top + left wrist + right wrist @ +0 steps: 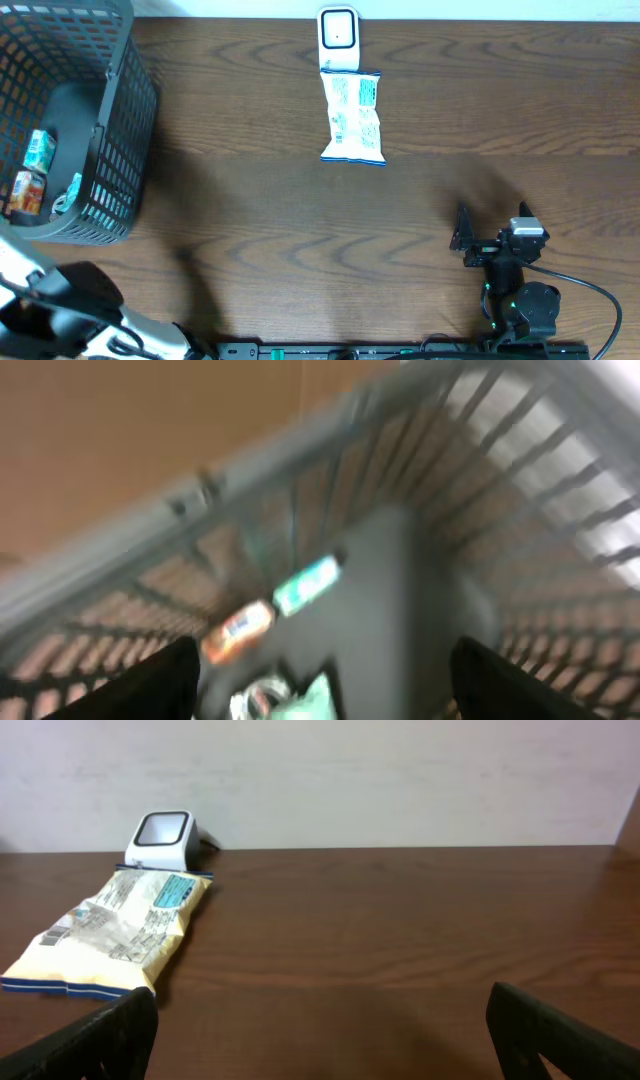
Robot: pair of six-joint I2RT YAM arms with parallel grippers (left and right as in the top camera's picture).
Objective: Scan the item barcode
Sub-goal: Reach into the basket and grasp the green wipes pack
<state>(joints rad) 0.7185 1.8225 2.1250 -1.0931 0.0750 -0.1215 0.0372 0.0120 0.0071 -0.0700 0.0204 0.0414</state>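
Left claw (325, 680) hangs over the basket (120, 130) at left, fingers apart, gripping nothing. Snack bag (353, 117) lies flat on the worktop (250, 220), centre-far, its far end touching the scanner (338, 38). Right claw (492, 222) near right: fingers apart, empty.

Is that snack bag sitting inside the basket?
No, the snack bag lies flat on the table just in front of the white scanner, well apart from the basket.

overhead looks straight down; left wrist (blurred) seemingly peers into basket (100, 555); right wrist, low, faces scanner (162, 835).
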